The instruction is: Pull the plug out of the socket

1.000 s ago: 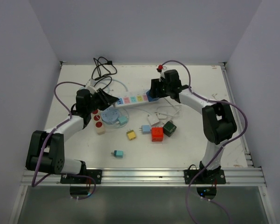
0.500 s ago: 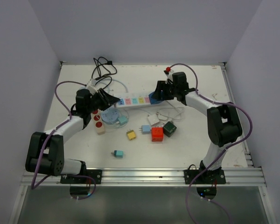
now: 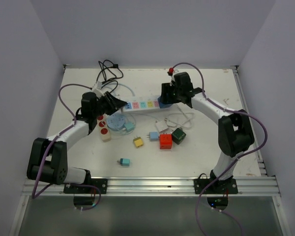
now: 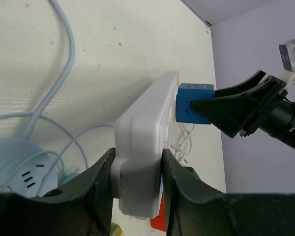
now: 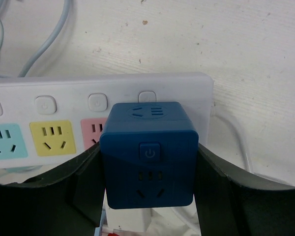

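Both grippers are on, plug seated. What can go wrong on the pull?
1. The left gripper clamps the power strip only at the end opposite the plug, so the strip may pivot or lift instead of releasing.
2. The right gripper pinches the blue cube plug by its smooth sides, so it could slip off.

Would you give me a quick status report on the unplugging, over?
Left gripper shut on power strip end. Right gripper shut on blue plug, seated in strip. Loose white cable nearby, not blocking.
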Motion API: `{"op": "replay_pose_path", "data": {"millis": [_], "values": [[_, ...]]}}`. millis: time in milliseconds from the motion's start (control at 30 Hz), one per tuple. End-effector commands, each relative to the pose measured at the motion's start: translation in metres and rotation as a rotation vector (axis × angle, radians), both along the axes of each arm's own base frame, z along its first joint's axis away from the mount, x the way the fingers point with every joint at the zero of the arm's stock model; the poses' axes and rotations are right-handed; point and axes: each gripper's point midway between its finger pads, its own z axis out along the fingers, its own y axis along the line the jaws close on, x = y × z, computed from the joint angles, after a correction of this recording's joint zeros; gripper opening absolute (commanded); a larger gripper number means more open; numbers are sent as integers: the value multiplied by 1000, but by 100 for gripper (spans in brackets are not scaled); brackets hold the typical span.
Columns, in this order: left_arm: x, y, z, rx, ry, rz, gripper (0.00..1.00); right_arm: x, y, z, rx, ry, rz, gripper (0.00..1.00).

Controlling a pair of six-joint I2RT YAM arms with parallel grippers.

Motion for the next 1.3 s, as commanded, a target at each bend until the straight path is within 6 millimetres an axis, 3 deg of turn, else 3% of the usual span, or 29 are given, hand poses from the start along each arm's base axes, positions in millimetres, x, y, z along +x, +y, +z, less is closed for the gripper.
{"op": "replay_pose_path", "data": {"millis": [0, 67, 167, 467, 600, 700, 733, 767, 800, 867, 1000, 1100, 1167, 1200, 1267], "values": [[9, 25, -29, 141, 24, 100, 0, -5, 12, 78, 196, -110, 93, 0], [5, 33, -36, 119, 45, 107, 0, 3, -13, 82, 292, -119, 40, 0], [4, 47, -41, 121, 53, 136, 0, 6, -33, 79, 344, -106, -6, 0], [7, 48, -38, 91, 48, 141, 0, 2, -18, 95, 345, -133, 32, 0], [13, 48, -35, 68, 44, 155, 0, -1, -35, 100, 292, -155, -16, 1], [26, 42, -32, 44, 43, 149, 0, -8, -47, 98, 277, -138, -64, 4], [35, 35, -23, 40, 23, 136, 0, -11, -54, 94, 275, -131, -85, 4], [40, 31, -20, 34, 21, 131, 0, -14, -58, 99, 282, -140, -103, 4], [43, 22, -25, 36, 30, 113, 0, -20, -63, 91, 281, -126, -123, 4], [58, 13, -15, 43, 1, 114, 0, -25, -78, 99, 310, -140, -171, 5], [85, -14, -21, 46, 19, 72, 2, -41, -104, 83, 342, -110, -250, 6], [98, -29, -30, 42, 37, 43, 17, -49, -117, 70, 355, -81, -289, 6], [101, -34, -38, 68, 54, 24, 39, -51, -124, 65, 366, -69, -310, 6], [107, -40, -40, 92, 62, 15, 60, -52, -127, 59, 367, -58, -318, 6], [107, -38, -55, 198, 102, 17, 70, -52, -133, 55, 376, -47, -340, 6]]}}
